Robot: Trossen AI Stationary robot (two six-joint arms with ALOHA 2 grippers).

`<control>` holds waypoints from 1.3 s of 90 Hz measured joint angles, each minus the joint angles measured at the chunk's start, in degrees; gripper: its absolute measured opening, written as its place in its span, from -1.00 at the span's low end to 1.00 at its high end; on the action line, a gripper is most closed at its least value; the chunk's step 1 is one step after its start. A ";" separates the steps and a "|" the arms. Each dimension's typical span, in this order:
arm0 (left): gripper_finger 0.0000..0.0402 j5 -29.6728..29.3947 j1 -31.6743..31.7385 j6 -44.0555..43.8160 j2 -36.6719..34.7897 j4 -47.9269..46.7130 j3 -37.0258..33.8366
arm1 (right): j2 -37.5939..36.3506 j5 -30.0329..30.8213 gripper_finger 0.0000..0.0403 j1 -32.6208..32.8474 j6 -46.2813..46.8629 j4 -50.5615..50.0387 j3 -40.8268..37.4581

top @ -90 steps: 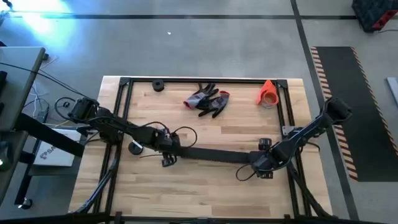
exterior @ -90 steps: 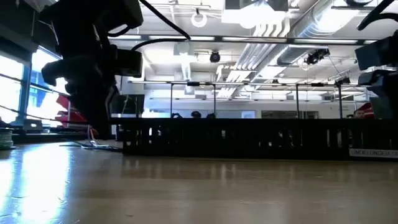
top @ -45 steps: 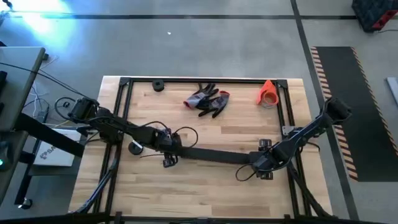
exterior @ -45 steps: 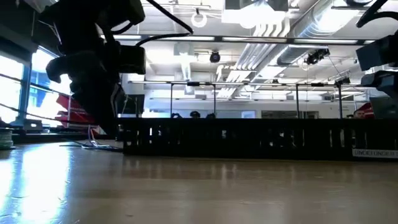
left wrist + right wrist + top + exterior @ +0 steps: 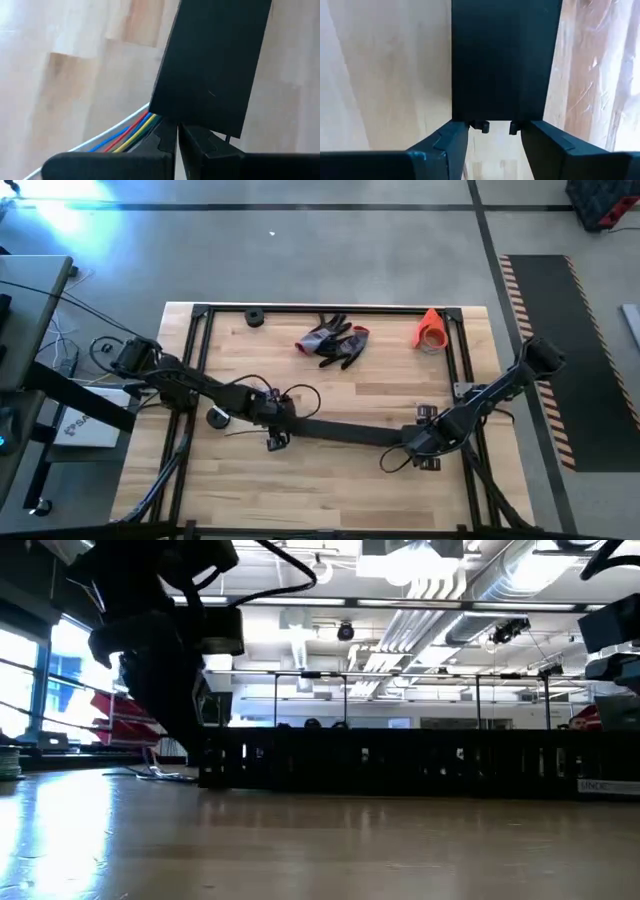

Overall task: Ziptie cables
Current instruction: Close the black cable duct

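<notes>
A long flat black strip (image 5: 350,430) lies across the middle of the table, between my two grippers. My left gripper (image 5: 278,432) is at its left end, with its fingers almost together. My right gripper (image 5: 418,448) is at its right end, with a finger on either side of that end. The cables (image 5: 130,132) are thin blue, red, yellow and white wires. They run along the wood and go under the strip's left end (image 5: 165,112). In the high view they show as a thin line (image 5: 238,430) left of my left gripper. My left gripper meets the strip's left end edge (image 5: 180,125) with its two fingers closed to a thin slit, pointing along the strip from the table's left. The fingers hide what lies in the slit. My right gripper has the strip's right end (image 5: 502,117) between its two fingers (image 5: 455,137), one at each long side. The fingers point along the strip from the table's right. The strip lies flat and low over the wood.
Grey-and-red gloves (image 5: 335,340) and an orange cone-shaped thing (image 5: 430,328) lie near the far edge. Small black round parts sit at the far left (image 5: 253,318) and beside my left arm (image 5: 217,417). Black frame rails (image 5: 195,360) border the work area.
My left gripper has gone a little toward the table's right edge. The black strip has slid the same way along the table.
</notes>
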 joint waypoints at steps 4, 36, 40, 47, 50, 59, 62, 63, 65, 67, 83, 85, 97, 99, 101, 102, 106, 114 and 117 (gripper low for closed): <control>-1.00 0.29 0.06 -0.03 0.28 0.33 0.10 | 0.00 -0.18 -0.23 0.02 0.03 -0.22 -0.02; -1.00 -3.03 0.21 -0.65 -2.16 -11.90 2.05 | -0.02 1.70 -0.23 -0.07 0.03 1.73 0.07; -1.00 -2.86 0.21 -0.57 -1.88 -9.66 2.04 | -0.02 1.93 -0.23 -0.07 0.05 1.88 0.07; -1.00 -1.12 0.19 -0.02 -0.84 -4.89 1.79 | 0.00 0.95 -0.23 0.00 0.08 0.79 0.00; -1.00 -0.27 0.17 0.34 -0.43 -3.49 1.79 | -0.02 0.45 -0.23 0.01 0.09 0.47 -0.03; -1.00 -0.28 0.54 0.23 -0.34 -4.48 2.29 | -0.02 0.20 -0.23 -0.04 0.24 0.20 -0.04; -1.00 -1.24 0.68 -0.18 -0.34 -5.59 2.40 | -0.02 0.41 -0.23 -0.03 0.26 0.36 -0.04; -1.00 -1.55 0.71 -0.31 -0.35 -5.99 2.44 | -0.02 0.50 -0.22 -0.01 0.26 0.43 -0.04; -1.00 -2.07 0.77 -0.57 -0.41 -6.77 2.50 | -0.02 0.63 -0.21 -0.01 0.24 0.57 -0.04; -1.00 -2.45 0.84 -0.82 -0.47 -7.48 2.53 | -0.02 0.66 -0.20 -0.02 0.10 0.72 -0.04; -1.00 -3.07 0.80 -1.77 -0.56 -9.41 2.69 | 0.00 -2.39 0.10 -0.04 -0.03 -0.71 0.13; -1.00 -3.07 0.80 -1.81 -0.56 -9.39 2.69 | 0.00 -3.00 0.16 0.02 0.28 -0.90 0.11; -1.00 -3.07 0.80 -2.07 -0.56 -9.89 2.69 | 0.07 -4.85 0.45 1.50 1.47 -0.89 0.09; -1.00 -3.06 0.80 -2.07 -0.56 -9.93 2.69 | 0.07 -4.67 0.48 1.86 1.99 -0.89 0.09; -1.00 -3.06 0.80 -2.07 -0.56 -10.01 2.69 | 0.07 -4.20 0.50 2.22 2.37 -0.92 0.09; -1.00 -3.05 0.80 -2.08 -0.56 -10.05 2.69 | 0.07 -3.87 0.51 2.42 2.59 -0.93 0.09; -1.00 -3.05 0.80 -2.10 -0.56 -10.05 2.68 | 0.07 -2.11 0.53 3.12 4.13 -0.92 0.09; -1.00 -3.03 0.80 -2.10 -0.56 -9.72 2.67 | 0.07 -0.22 0.53 4.07 6.06 0.13 0.07; -1.00 -3.00 0.80 -2.10 -0.56 -9.43 2.66 | 0.07 -0.07 0.53 4.25 6.72 0.79 0.07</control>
